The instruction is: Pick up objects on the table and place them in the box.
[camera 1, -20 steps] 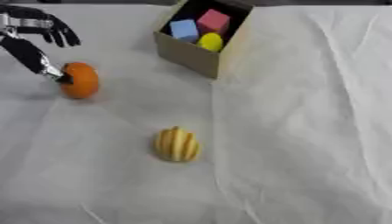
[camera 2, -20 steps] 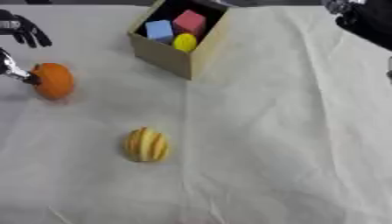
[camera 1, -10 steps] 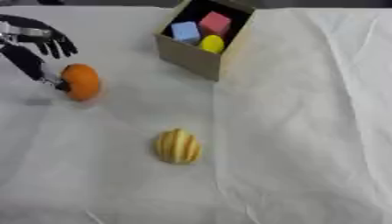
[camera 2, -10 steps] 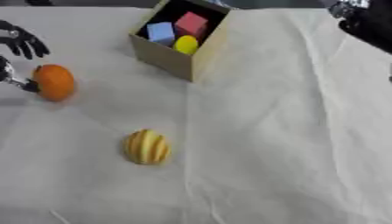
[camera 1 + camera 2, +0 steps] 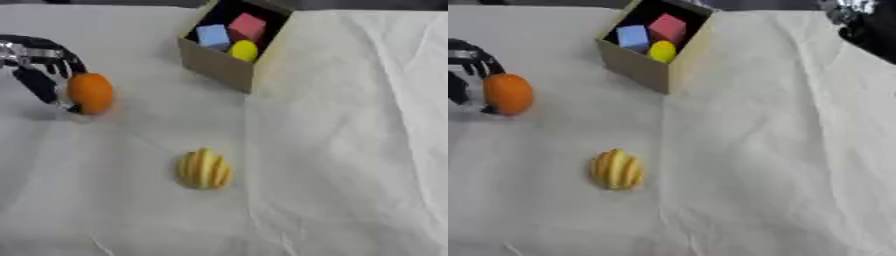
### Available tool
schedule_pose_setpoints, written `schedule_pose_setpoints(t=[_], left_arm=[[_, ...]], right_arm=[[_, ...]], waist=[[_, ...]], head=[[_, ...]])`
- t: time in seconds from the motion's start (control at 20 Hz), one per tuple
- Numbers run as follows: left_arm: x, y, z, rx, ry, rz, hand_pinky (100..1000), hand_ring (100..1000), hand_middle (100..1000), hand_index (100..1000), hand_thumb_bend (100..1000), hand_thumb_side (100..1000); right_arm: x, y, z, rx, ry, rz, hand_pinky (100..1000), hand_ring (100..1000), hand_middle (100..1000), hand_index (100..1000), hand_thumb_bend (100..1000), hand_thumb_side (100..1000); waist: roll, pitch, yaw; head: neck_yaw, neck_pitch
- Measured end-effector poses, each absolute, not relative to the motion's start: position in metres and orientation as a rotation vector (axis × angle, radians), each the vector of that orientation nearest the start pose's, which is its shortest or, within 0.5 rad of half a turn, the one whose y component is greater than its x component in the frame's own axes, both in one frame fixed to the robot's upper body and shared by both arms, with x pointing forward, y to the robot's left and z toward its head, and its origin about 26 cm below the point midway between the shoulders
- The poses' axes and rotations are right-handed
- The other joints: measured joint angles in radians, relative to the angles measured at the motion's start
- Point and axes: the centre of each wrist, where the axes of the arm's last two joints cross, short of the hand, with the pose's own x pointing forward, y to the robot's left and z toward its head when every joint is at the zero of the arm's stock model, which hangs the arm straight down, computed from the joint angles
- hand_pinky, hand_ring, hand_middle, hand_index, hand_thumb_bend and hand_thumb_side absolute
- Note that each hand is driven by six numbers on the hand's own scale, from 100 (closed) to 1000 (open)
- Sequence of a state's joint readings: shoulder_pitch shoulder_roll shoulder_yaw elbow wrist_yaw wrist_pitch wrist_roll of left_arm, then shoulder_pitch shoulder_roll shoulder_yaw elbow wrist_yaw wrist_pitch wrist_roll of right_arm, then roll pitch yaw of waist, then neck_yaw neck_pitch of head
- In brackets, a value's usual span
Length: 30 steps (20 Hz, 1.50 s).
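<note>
The left robot hand comes in from the left edge, black with silver joints, its fingers arched over and downward and its thumb reaching low, curled as in a grasp. The right robot hand shows only as a dark shape in the upper right corner, its pose unclear.

Lighting's pretty even and bright, soft overhead light with no glare on the white cloth, just faint grey shading along its creases. Small soft shadows sit under the orange and the striped yellow fruit, and the inside of the box goes dark. Everything's a bit soft and smeary, edges fuzzy all over, worst on the left hand.
</note>
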<state>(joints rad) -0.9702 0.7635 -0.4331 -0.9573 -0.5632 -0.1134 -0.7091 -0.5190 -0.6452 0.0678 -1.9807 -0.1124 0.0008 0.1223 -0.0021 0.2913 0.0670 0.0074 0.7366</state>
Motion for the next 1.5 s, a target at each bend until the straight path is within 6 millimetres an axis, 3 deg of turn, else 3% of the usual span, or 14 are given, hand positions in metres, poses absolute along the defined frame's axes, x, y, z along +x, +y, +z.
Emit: schedule_pose_setpoints(t=[0.2, 0.35, 0.55, 0.7, 0.85, 1.1, 1.5], left_arm=[[0.460, 0.348, 0.237, 0.715, -1.029, -1.627, 770, 736, 712, 789, 390, 372], [0.460, 0.347, 0.237, 0.729, -1.053, -1.607, 761, 718, 681, 738, 273, 315], [0.458, 0.341, 0.243, 0.757, -1.094, -1.605, 747, 693, 641, 670, 217, 212], [0.457, 0.327, 0.262, 0.827, -1.154, -1.626, 742, 678, 615, 625, 206, 156], [0.457, 0.308, 0.291, 0.919, -1.228, -1.656, 745, 673, 613, 624, 200, 132], [0.467, 0.257, 0.328, 0.985, -1.376, -1.690, 744, 665, 610, 623, 182, 125], [0.492, 0.188, 0.334, 0.967, -1.524, -1.699, 744, 658, 609, 628, 173, 123]], right_arm=[[0.308, -0.269, 0.283, -0.187, -2.340, 0.846, 927, 699, 651, 800, 100, 553], [0.308, -0.268, 0.283, -0.185, -2.340, 0.842, 928, 699, 652, 800, 100, 554], [0.308, -0.268, 0.283, -0.183, -2.340, 0.839, 928, 700, 652, 800, 100, 553], [0.308, -0.268, 0.283, -0.183, -2.340, 0.839, 928, 700, 652, 800, 100, 553], [0.308, -0.268, 0.283, -0.183, -2.341, 0.838, 928, 700, 651, 800, 100, 553], [0.308, -0.268, 0.283, -0.182, -2.342, 0.840, 927, 699, 651, 800, 100, 554], [0.309, -0.262, 0.287, -0.157, -2.357, 0.855, 927, 698, 649, 799, 100, 555]], waist=[[0.000, 0.001, 0.000], [0.000, 0.003, 0.000], [0.000, 0.003, 0.000], [0.000, 0.003, 0.000], [0.000, 0.003, 0.000], [0.006, 0.001, -0.008], [0.012, 0.001, -0.044]], head=[[0.000, -0.002], [0.000, -0.003], [0.000, -0.003], [-0.001, -0.003], [-0.001, -0.003], [0.000, -0.002], [0.012, -0.007]])
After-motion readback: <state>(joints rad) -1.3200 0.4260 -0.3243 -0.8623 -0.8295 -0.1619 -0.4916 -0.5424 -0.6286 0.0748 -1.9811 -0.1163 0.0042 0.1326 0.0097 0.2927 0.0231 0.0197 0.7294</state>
